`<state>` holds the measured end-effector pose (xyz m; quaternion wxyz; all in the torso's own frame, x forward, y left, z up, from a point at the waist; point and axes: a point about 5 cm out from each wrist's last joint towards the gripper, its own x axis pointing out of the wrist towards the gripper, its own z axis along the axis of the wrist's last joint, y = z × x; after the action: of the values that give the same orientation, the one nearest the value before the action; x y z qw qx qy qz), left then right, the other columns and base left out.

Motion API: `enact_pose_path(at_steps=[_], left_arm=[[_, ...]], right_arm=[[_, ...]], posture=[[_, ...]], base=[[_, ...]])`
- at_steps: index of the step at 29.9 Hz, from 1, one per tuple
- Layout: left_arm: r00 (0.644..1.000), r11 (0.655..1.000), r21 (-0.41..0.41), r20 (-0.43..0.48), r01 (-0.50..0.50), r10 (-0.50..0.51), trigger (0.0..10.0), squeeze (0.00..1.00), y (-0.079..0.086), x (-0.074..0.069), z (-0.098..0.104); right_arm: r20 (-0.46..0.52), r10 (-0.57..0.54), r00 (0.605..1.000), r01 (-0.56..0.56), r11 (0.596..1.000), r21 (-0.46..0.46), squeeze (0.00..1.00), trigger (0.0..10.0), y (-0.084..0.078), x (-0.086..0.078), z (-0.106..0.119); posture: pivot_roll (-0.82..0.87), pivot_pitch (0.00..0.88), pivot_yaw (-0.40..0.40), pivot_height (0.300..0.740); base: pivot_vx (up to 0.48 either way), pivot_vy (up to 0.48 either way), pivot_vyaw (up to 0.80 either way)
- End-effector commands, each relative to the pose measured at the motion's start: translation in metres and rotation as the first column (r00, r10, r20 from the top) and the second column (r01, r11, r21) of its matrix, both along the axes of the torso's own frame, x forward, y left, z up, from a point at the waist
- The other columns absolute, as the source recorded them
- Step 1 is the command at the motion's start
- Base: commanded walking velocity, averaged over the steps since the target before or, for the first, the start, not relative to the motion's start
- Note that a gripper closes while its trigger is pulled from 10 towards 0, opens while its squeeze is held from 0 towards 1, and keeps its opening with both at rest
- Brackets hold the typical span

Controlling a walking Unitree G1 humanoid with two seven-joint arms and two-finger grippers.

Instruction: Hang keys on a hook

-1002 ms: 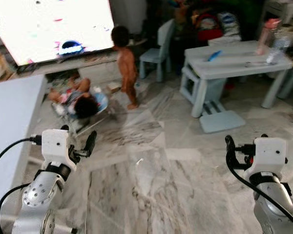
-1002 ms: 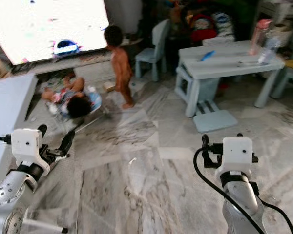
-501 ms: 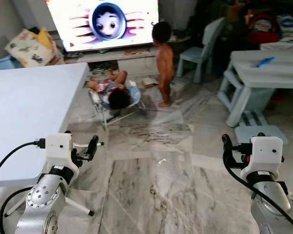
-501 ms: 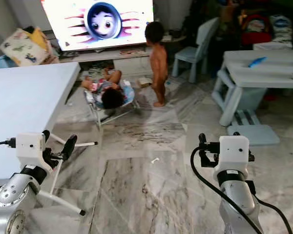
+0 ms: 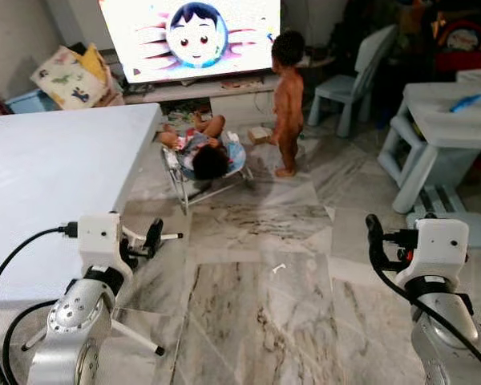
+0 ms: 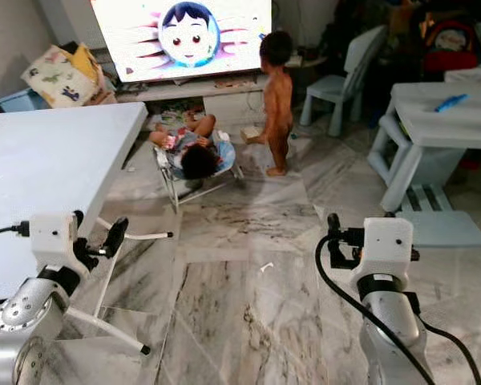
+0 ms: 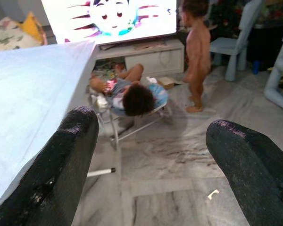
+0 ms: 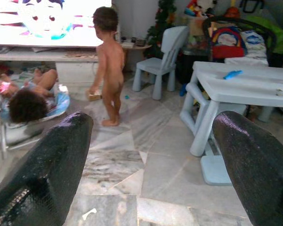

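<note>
The left gripper has its two black fingers spread wide apart, with nothing between them and nothing touching them. The right gripper likewise holds its black fingers far apart, empty, over bare floor.

Just beside the left fingers, on their outer side, runs the edge of the large white rectangular worktop, whose thin metal legs stand below and beside that gripper. Under and ahead of both pairs of fingers lies the grey-veined marble tile floor, with a small white scrap on it between the two grippers and a little ahead.

Farther ahead of the left fingers, a small child lies in a light blue bouncer seat. Just beyond it another small child stands facing a big bright television screen showing a cartoon face. A patterned cushion leans near the screen's side.

Ahead of the right fingers stands a pale blue plastic children's table with a blue object on top, and a pale blue small chair past it.

No keys or hook can be made out in these views.
</note>
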<state>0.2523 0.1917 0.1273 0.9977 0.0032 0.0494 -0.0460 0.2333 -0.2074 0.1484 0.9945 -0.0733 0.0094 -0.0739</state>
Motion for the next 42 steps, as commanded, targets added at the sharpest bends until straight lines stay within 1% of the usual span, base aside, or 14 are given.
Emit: enact_pose_path(at_steps=[1,6,8,11,14,18,26,27,29,30,33,35,39,42], left_arm=[[1.000,1.000,0.021,-0.019,-0.012,0.012,10.0,0.00,0.004,0.001,-0.002],[1.000,1.000,0.024,-0.024,-0.013,0.014,10.0,0.00,0.004,0.003,-0.003],[0.999,1.000,0.025,-0.030,-0.015,0.016,10.0,0.00,0.004,0.004,-0.003],[0.999,1.000,0.028,-0.030,-0.013,0.014,10.0,0.00,0.004,0.004,-0.003],[1.000,0.999,0.032,-0.027,-0.004,0.005,10.0,0.00,0.002,0.005,-0.002],[1.000,0.999,0.035,-0.030,-0.004,0.005,10.0,0.00,0.002,0.006,-0.002],[0.999,0.999,0.041,-0.030,-0.012,0.013,10.0,0.00,0.002,0.006,-0.003],[1.000,0.999,0.034,-0.024,-0.017,0.018,10.0,0.00,0.001,0.006,-0.003],[1.000,0.999,0.029,-0.009,-0.021,0.022,10.0,0.00,-0.001,0.007,-0.003],[1.000,0.999,0.026,0.005,-0.023,0.022,10.0,0.00,-0.004,0.010,-0.002],[0.999,0.999,0.011,0.021,-0.036,0.036,10.0,0.00,-0.006,0.014,0.000],[0.998,0.998,-0.001,0.031,-0.056,0.056,10.0,0.00,-0.006,0.016,0.000],[0.996,0.997,-0.014,0.037,-0.078,0.078,10.0,0.00,-0.004,0.017,-0.001],[0.995,0.996,-0.019,0.045,-0.090,0.091,10.0,0.00,-0.003,0.019,-0.001]], right_arm=[[-0.006,0.002,1.000,-0.002,1.000,0.024,0.00,10.0,0.002,0.002,0.000],[-0.005,-0.033,0.999,0.033,0.999,0.026,0.00,10.0,-0.003,0.003,0.001],[-0.001,-0.056,0.998,0.056,0.998,-0.024,0.00,10.0,-0.005,0.005,0.002],[0.000,-0.053,0.999,0.053,0.998,-0.040,0.00,10.0,-0.005,0.007,0.002],[0.008,-0.060,0.998,0.060,0.995,-0.083,0.00,10.0,-0.005,0.012,0.004],[0.011,-0.046,0.999,0.046,0.998,-0.052,0.00,10.0,-0.004,0.013,0.002],[0.006,-0.023,1.000,0.024,0.989,-0.148,0.00,10.0,-0.001,0.015,0.002],[-0.002,-0.023,1.000,0.022,0.989,-0.144,0.00,10.0,0.000,0.015,0.001],[-0.022,-0.017,1.000,0.013,0.988,-0.156,0.00,10.0,0.000,0.016,0.001],[-0.033,0.016,0.999,-0.020,0.991,-0.133,0.00,10.0,0.002,0.018,0.001],[-0.032,0.028,0.999,-0.032,0.990,-0.135,0.00,10.0,0.003,0.022,0.003],[-0.027,0.066,0.997,-0.070,0.988,-0.139,0.00,10.0,0.006,0.027,0.006],[-0.027,0.087,0.996,-0.090,0.986,-0.139,0.00,10.0,0.007,0.032,0.008],[-0.024,0.129,0.991,-0.131,0.983,-0.129,0.00,10.0,0.012,0.036,0.011]], posture=[[-0.06,0.000,0.102,0.740],[-0.06,0.000,0.105,0.740],[-0.06,0.000,0.103,0.740],[-0.06,0.000,0.104,0.740],[-0.06,0.000,0.106,0.740],[-0.06,0.000,0.106,0.740],[-0.05,0.000,0.106,0.740],[-0.06,0.000,0.098,0.740],[-0.06,0.000,0.088,0.740],[-0.06,0.000,0.073,0.740],[-0.06,0.000,0.051,0.740],[-0.06,0.000,0.032,0.740],[-0.07,0.000,0.004,0.740],[-0.06,0.000,-0.014,0.740]], base=[[0.000,0.405,0.00],[0.000,0.463,0.00],[0.000,0.476,0.00],[0.000,0.476,0.00],[0.000,0.476,0.00],[0.000,0.476,0.00],[0.000,0.476,0.00],[0.000,0.398,0.00],[0.000,0.148,0.00],[0.000,0.000,0.00],[0.000,0.000,0.00],[0.000,0.000,0.00],[0.000,0.000,0.00],[0.000,0.000,0.00]])
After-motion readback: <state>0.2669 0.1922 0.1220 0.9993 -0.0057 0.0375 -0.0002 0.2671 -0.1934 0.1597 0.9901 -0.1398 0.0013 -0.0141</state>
